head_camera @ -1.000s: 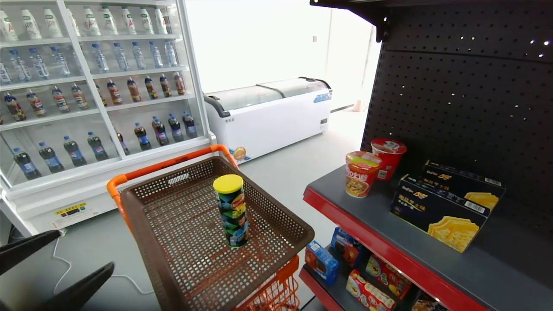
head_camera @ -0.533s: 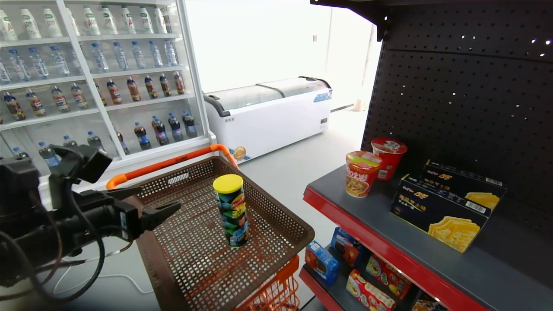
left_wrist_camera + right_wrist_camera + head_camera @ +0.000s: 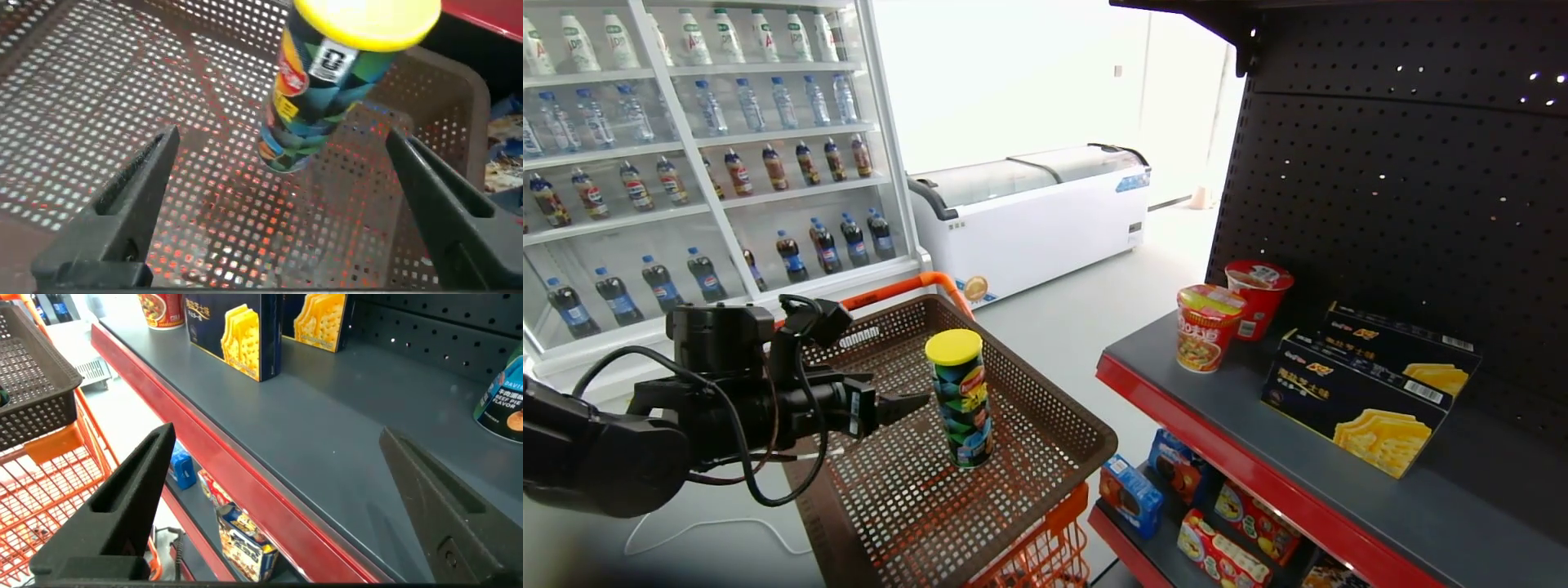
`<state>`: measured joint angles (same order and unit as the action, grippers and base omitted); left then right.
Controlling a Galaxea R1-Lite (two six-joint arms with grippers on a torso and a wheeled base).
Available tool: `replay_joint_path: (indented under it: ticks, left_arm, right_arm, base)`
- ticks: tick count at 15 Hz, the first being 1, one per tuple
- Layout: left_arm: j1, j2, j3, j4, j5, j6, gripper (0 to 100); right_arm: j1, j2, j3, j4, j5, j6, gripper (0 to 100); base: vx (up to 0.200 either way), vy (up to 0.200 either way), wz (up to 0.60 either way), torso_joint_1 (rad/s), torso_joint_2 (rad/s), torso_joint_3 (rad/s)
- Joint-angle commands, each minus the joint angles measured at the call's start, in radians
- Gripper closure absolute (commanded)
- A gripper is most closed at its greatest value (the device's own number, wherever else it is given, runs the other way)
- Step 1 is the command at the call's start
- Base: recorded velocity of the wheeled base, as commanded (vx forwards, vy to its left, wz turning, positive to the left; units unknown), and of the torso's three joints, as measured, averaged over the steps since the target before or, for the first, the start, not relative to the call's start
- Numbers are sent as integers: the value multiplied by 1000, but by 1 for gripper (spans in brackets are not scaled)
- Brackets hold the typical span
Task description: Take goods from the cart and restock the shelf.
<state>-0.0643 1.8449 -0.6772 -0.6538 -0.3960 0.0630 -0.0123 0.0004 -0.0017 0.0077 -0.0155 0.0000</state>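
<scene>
Shop aisle with a glass-door drinks cooler [image 3: 711, 163], dark pegboard shelf [image 3: 1225, 408] on the right, brown cart basket [image 3: 1086, 441] beside it, yellow-lidded chip can [image 3: 962, 400] upright inside, left gripper [image 3: 919, 399] jaws spread wide just beside the can, right gripper [image 3: 278, 437] jaws apart above the shelf board

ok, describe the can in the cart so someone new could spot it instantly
Find the orange-handled cart beside the drinks fridge. In its brown perforated basket stands one tall can, upright, near the open left gripper. Yellow lid, multicoloured wrap; it is the basket's only item.
</scene>
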Motion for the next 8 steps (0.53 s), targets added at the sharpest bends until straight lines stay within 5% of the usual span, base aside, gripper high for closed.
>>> replay_joint_path:
  ticks: [1, 6, 8]
  left_arm:
    - [-37, 30, -4, 0, -1, 0, 0]
    - [-66, 109, -51, -4, -1, 0, 0]
    - [-69, 208, -56, -168, 0, 8, 0]
  right_arm:
    - [0, 0, 0, 0, 0, 0, 0]
    - [0, 0, 0, 0, 0, 0, 0]
    - [0, 0, 0, 0, 0, 0, 0]
  base:
    - [0, 0, 0, 0, 0, 0]
    - [0, 0, 0, 0, 0, 0]
    - [0, 0, 0, 0, 0, 0]
